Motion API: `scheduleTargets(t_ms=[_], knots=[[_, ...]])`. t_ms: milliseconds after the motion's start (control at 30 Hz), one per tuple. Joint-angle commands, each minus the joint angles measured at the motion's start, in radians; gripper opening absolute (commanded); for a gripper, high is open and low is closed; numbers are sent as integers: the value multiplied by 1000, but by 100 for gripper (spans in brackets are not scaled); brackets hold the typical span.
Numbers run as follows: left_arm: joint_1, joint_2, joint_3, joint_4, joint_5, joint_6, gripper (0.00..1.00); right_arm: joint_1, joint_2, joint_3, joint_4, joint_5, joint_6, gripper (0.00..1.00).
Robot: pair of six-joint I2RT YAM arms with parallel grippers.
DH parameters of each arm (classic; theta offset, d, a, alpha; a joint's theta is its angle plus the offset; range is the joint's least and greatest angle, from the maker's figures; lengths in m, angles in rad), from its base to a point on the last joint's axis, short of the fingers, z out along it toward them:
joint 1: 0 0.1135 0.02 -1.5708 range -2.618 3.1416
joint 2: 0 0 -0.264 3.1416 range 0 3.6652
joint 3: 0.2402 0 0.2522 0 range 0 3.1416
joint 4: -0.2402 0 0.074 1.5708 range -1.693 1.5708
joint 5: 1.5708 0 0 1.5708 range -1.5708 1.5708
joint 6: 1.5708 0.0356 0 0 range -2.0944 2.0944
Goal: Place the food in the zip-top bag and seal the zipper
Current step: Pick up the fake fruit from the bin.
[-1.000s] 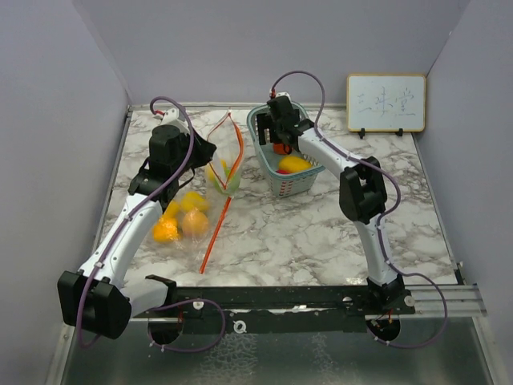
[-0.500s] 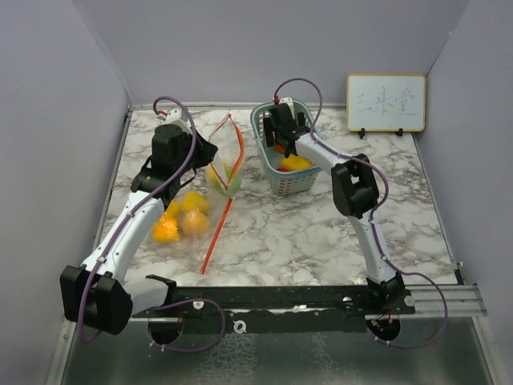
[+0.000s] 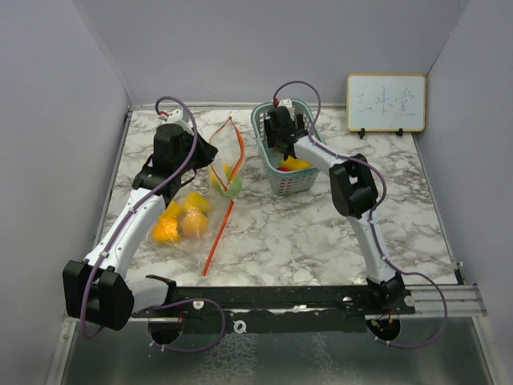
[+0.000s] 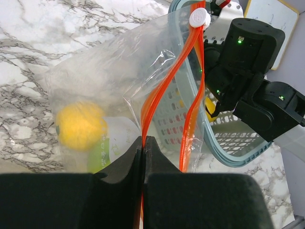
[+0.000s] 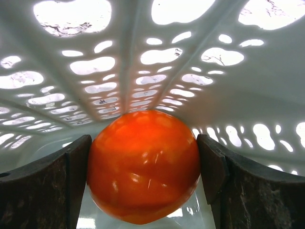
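Bag (image 3: 226,151), clear, zip-top: stands toward the far left of the desk (image 3: 321,233), mouth open. Its orange zipper strip (image 4: 148,112) is unsealed, with the white slider (image 4: 199,18) at the top end.

Left jaws: closed on the zipper strip, holding the mouth up.

Food seen behind the film: one yellow fruit (image 4: 80,125) and a green piece (image 4: 97,155).

Yellow and orange fruits (image 3: 180,220): nearer the desk's left edge. They look to lie under the bag's flat film, though this is not certain.

Basket (image 3: 258,132), pale lattice: far middle of the desk, just beside the bag. It holds an orange fruit (image 5: 143,164) on its floor and a yellow piece (image 3: 295,164).

Right jaws: down inside the basket, one on each flank of the orange fruit, touching or very nearly. Whether the fruit is gripped cannot be told.

Status, by judgement: partly done. Remaining are lifting the orange fruit to the bag's mouth, the same for the yellow piece, then running the slider along the strip.
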Motion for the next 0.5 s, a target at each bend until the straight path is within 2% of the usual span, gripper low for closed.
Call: scheduleTargets(t_ms=[0, 467], knots=[[5, -10, 25, 19, 21, 19, 0, -9, -69, -36, -16, -33, 2, 24], [7, -41, -15, 44, 20, 17, 0, -13, -546, -195, -25, -683, 69, 22]])
